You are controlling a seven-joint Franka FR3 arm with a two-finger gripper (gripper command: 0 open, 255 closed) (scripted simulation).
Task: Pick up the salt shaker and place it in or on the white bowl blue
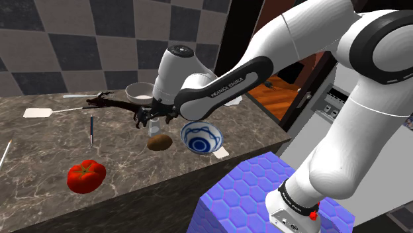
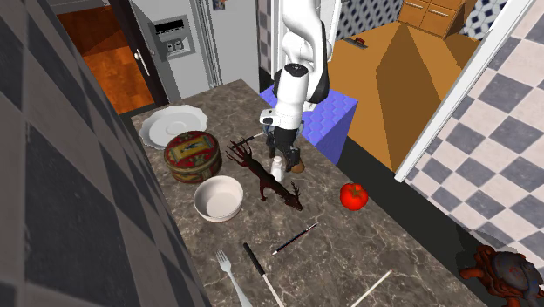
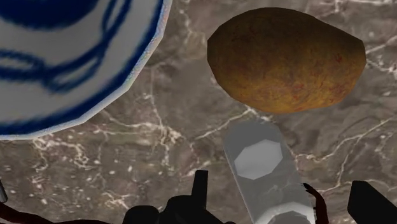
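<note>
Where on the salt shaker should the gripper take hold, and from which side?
Likely take the salt shaker by its slim body, just under its faceted top, from straight above: it appears to stand upright, and the open gripper straddles it. Close across the sides turned away from the potato beside it.

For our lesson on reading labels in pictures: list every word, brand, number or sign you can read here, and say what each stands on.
"FRANKA EMIKA": on the dark part of the robot arm, in the shoulder view.
Black ring at the arm's foot: white print, too small to read.
Round tin: patterned lid, no readable words.
Wall panel: marks too blurred to read.
</note>
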